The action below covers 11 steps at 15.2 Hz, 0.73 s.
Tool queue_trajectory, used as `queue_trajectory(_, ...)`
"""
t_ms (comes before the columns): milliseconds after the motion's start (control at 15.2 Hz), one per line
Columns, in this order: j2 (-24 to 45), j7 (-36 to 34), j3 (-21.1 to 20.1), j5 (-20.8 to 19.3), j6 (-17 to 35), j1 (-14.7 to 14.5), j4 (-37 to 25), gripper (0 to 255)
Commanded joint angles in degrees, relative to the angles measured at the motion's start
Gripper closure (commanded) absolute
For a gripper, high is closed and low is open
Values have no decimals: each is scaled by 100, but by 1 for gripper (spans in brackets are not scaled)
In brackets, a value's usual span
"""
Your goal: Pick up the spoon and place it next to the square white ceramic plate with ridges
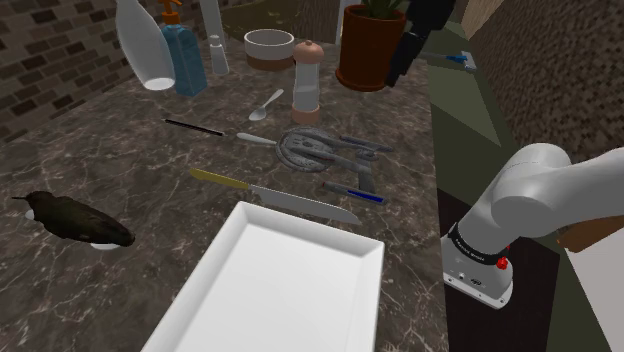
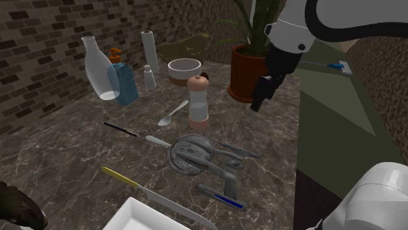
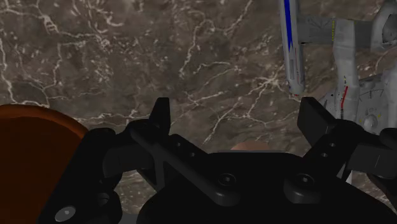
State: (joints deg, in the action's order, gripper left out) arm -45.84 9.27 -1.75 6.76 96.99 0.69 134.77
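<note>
You are beginning the reach: the gripper [image 2: 257,104] is hanging high beside the pepper grinder [image 2: 198,99], fingers [image 3: 160,116] apart and empty, while the spoon [image 2: 172,114] is lying flat just beside this grinder, so next you are needing to descend over its handle.

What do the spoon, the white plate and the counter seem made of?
Spoon: pale grey with a soft sheen, probably metal, not certain. White plate: plain smooth white, matte; ceramic or plastic, undecidable. Counter: dark brown with white veins, looks like marble.
</note>
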Motion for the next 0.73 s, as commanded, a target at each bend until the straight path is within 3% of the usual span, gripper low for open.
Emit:
queue_trajectory(0, 0, 0, 0, 0, 0, 0, 0, 0)
queue_trajectory(660, 1959, -274, -696, -4, 1145, -213, -911, 0)
